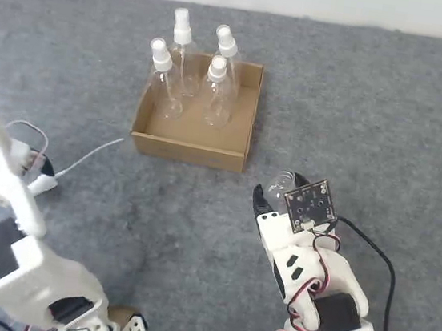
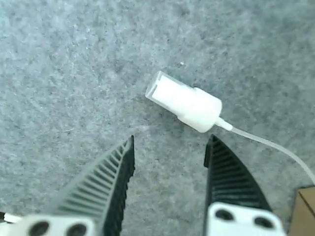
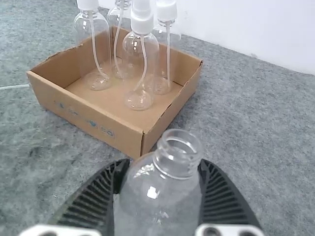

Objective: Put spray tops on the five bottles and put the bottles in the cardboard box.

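A white spray top [image 2: 184, 103] lies on its side on the grey carpet, its thin tube [image 2: 275, 145] trailing toward the cardboard box [image 1: 189, 149]. My left gripper [image 2: 171, 145] hovers open just short of it, touching nothing. My right gripper [image 3: 162, 167] is shut on a clear bottle [image 3: 162, 196] with a bare open neck [image 3: 179, 147], held upright in front of the box's near right corner. In the high view this bottle [image 1: 282, 183] sits below and right of the box. Several clear bottles with white spray tops [image 1: 191, 69] stand upright in the box.
Grey carpet covers the whole work area, with a pale wall [image 3: 256, 24] behind the box. A black cable [image 1: 382, 266] runs along the right arm. The box's corner [image 2: 302, 211] shows beside my left gripper. Open carpet lies between the two arms.
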Controlling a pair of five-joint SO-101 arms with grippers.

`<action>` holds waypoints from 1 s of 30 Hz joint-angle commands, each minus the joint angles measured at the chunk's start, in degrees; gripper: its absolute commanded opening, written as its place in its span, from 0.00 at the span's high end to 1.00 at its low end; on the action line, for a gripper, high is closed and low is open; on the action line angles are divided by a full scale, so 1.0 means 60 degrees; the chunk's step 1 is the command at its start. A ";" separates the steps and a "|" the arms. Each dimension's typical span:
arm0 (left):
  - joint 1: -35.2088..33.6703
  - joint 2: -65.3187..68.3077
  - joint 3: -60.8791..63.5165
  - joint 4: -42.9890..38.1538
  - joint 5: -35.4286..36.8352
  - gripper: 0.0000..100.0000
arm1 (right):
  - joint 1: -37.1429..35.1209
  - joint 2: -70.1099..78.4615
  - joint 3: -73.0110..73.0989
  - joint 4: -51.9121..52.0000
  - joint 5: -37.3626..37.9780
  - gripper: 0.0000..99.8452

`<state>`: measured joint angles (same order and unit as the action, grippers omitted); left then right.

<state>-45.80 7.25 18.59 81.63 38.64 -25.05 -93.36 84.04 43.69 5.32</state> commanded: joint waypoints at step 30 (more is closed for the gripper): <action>0.0659 -0.0601 0.1971 -0.4454 0.0117 0.78 | 0.0154 -0.0242 -0.0161 -0.0286 0.0015 0.91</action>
<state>-42.29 6.99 31.78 56.04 38.73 -25.05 -93.36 84.04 43.69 5.32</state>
